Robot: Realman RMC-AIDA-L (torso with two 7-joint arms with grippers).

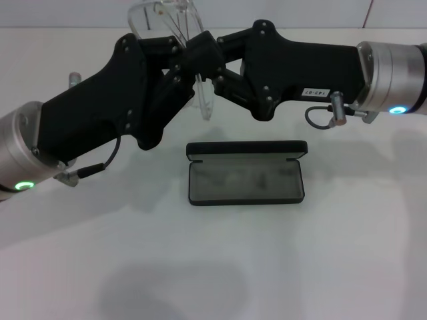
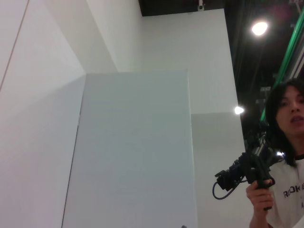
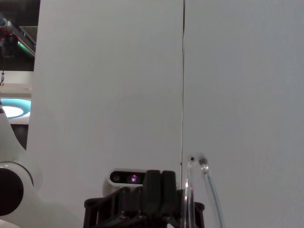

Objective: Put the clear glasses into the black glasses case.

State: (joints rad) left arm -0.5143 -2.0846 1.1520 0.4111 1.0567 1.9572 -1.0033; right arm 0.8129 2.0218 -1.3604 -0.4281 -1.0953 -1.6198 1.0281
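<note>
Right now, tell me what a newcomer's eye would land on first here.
Both black grippers, left gripper and right gripper, meet above the middle of the white table, holding the clear glasses up between them. Just below, nearer the robot, the black glasses case lies open, its grey lining bare.

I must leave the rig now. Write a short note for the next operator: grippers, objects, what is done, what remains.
Left gripper and right gripper: meeting in the air behind the case, both at the clear glasses; who grips is unclear.
Black glasses case: open on the white table, nothing inside.
Done: glasses lifted, case open.
Left: lower glasses into the case and release.
</note>
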